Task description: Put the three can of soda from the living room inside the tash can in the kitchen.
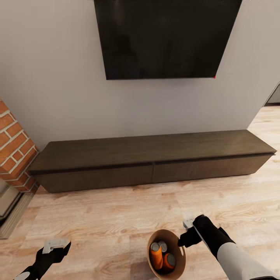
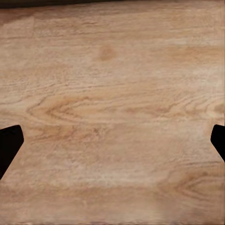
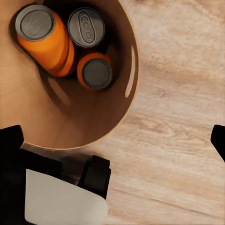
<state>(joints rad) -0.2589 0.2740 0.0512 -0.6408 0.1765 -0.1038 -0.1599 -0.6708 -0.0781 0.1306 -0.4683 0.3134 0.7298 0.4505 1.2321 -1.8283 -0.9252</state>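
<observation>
A pale grey wall [image 1: 50, 77] is faced in the head view, with a large black television [image 1: 165, 37] mounted high on it. Below the television a long, low, dark wood cabinet [image 1: 151, 159] is set against the wall, standing on a light wood plank floor [image 1: 116, 217]. A red brick fireplace [image 1: 13, 147] is seen at the cabinet's left end. Near the bottom of the head view the round bin [image 1: 175, 249], coppery-brown inside, is found on or just above the floor, close beside the right gripper [image 1: 186, 233]. The three soda cans are seen inside it: a taller orange can [image 3: 44, 40] leaning against the bin's inner wall, a second orange can [image 3: 95, 71] beside it, and a dark can [image 3: 86, 27] of which mostly the grey top is shown. The right gripper is brought against the bin's rim on the side nearest the right arm, but whether the rim is clamped or the fingers are merely beside it cannot be told. The left gripper [image 1: 54, 249] is held over bare floor, well apart from the bin; its dark fingertips [image 2: 9, 145] are spread wide at the two edges of the left wrist view, with nothing between them.
</observation>
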